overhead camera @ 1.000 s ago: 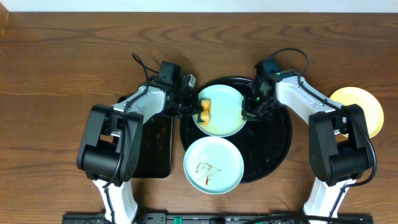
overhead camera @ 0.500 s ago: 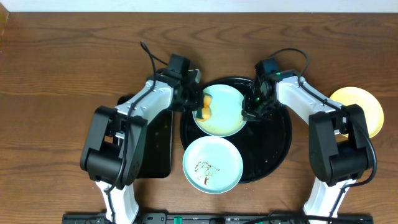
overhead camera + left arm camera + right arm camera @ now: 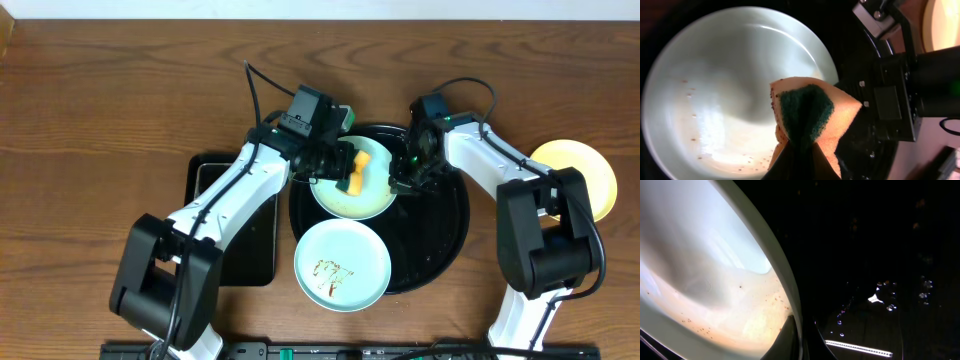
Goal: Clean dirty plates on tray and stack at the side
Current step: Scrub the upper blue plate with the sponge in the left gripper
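Three plates are in view. Nearest the robot's base, the front plate, pale mint, shallow and glossy, lies on the near left rim of the round tray and overhangs it. A brown squiggly smear marks its centre. The round tray is glossy black with a raised rim. To its left lies a rectangular tray, also black and partly under the left arm.

Further back on the round tray sits the rear plate, the same mint colour. The left gripper pinches a sponge and holds it over this plate. The right gripper is clamped on the plate's right rim.

The left wrist view shows what the overhead does not. The sponge is orange foam with a dark green scouring face, folded between the fingers. The rear plate carries only scattered fine brown specks and a wet sheen.

The right wrist view shows the rim of the rear plate between the closed fingertips of the right gripper. Water droplets lie on the round tray.

Farthest right, the yellow plate rests on the wood-grain tabletop, clear of the round tray and partly hidden by the right arm.
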### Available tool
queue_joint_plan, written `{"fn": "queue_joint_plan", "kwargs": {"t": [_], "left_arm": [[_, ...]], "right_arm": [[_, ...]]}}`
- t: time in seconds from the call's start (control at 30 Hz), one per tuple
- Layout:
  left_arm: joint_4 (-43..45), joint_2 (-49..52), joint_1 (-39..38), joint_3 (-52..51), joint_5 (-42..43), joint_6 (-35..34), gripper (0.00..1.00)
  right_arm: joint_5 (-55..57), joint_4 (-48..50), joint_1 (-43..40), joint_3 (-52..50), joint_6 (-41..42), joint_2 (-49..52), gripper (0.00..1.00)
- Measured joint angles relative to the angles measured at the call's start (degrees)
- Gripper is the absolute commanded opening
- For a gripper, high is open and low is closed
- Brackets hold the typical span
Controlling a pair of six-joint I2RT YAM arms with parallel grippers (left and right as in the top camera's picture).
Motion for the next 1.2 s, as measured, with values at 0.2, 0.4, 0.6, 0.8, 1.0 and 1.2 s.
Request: {"fn": "queue_joint_plan", "kwargs": {"t": [0.2,0.4,0.6,0.8,1.0,1.2], "left_arm": [[3.93,4.07,-0.13,0.0,4.55,-1.55,0.07],[6.58,7.72,-0.13,0.0,8.48,-2.75,0.07],[9.11,9.94,-0.13,0.0,10.51,-3.1,0.07],[16.46,17.25,-0.13,0.02,15.37,-5.01,0.07],[20.5,19.89,0.17,0.11,18.6,-5.64,0.07],[19.32,19.96,2.01,0.44,16.57,-5.53,0.07]], "right_arm": [[0.0,-0.02,0.0,0.0,-0.04,0.0,0.01],[0.0,-0.02,-0.02,0.0,-0.24,0.0,0.01],[0.0,-0.02,-0.02,0.0,-0.26,0.0,0.01],[0.07,-0.26,-0.02,0.02,-0.28,0.0,0.01],[0.33,-0.94,-0.13,0.09,-0.28,-0.02,0.01],[0.35,-1.05,-0.13,0.11,-0.28,-0.02,0.01]]}}
